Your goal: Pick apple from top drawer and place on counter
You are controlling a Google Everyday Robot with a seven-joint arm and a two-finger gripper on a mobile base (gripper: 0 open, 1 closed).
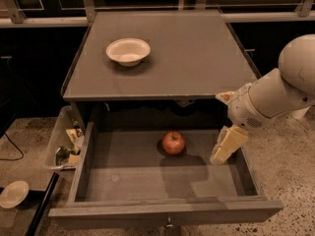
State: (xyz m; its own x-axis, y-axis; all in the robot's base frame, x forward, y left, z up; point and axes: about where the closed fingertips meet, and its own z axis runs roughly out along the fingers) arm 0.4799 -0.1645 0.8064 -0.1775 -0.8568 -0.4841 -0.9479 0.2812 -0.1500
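Observation:
A small red apple (173, 142) sits on the flat grey bottom of the open top drawer (128, 173), near its back middle. The grey counter (192, 58) lies above it and bears a white bowl (128, 51) at its back left. My gripper (227, 145) hangs from the white arm at the right, over the drawer's right side, a short way to the right of the apple and apart from it.
A clear bin (66, 144) with scraps stands on the speckled floor left of the drawer. A white plate (13, 194) lies on the floor at the lower left. The drawer's front panel with its knob (169, 224) is nearest the camera.

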